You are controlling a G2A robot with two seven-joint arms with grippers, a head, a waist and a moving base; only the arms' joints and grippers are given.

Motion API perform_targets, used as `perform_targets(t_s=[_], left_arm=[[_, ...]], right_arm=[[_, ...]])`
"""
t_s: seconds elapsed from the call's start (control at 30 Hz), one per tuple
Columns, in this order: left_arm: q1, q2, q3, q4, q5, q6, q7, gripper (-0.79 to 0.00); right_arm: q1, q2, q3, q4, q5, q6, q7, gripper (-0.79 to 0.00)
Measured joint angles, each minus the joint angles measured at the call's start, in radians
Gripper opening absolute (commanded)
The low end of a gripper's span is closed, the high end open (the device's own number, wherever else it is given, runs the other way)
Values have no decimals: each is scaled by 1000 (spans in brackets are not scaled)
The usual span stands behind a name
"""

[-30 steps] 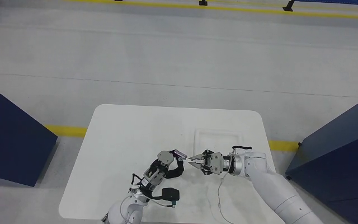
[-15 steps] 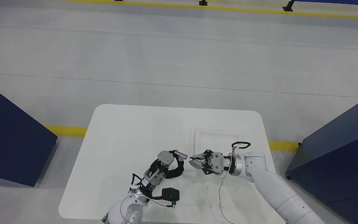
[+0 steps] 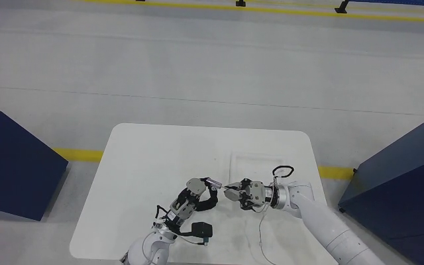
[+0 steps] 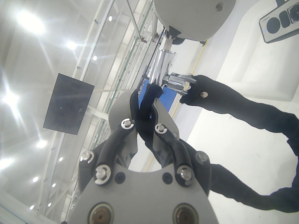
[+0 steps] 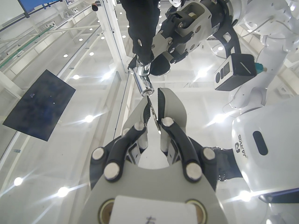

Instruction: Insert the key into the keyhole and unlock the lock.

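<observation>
A cable lock is held above the table [image 3: 152, 159]: a silver lock cylinder [image 3: 211, 180] on a black fabric-covered cable. My left gripper [image 3: 202, 189] is shut on the cable [image 4: 144, 115] just below the lock cylinder [image 4: 160, 66]. From the other side, my right gripper [image 3: 230, 189] points at the lock and is shut on a thin key. In the right wrist view the key [image 5: 153, 114] runs between the fingers of the right gripper [image 5: 154, 97], its tip at the keyhole end of the cylinder [image 5: 143, 80]. The left gripper [image 5: 184, 38] shows beyond it.
A flat white tray [image 3: 255, 162] lies on the table behind the grippers. A thin white wire [image 3: 262, 232] trails over the table near the right arm. Dark blue partitions [image 3: 26, 169] stand on both sides of the table.
My right gripper has edged slightly toward the lock and its wrist has turned a little. The left gripper and lock have stayed in place.
</observation>
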Motion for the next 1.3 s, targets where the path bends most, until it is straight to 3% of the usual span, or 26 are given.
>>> perform_targets(t_s=[0.5, 1.3], left_arm=[[0, 0, 0, 0, 0, 0, 0, -785], [5, 2, -9, -15, 39, 4, -3, -785]], right_arm=[[59, 24, -125, 31, 134, 0, 0, -785], [83, 53, -181, 23, 206, 0, 0, -785]])
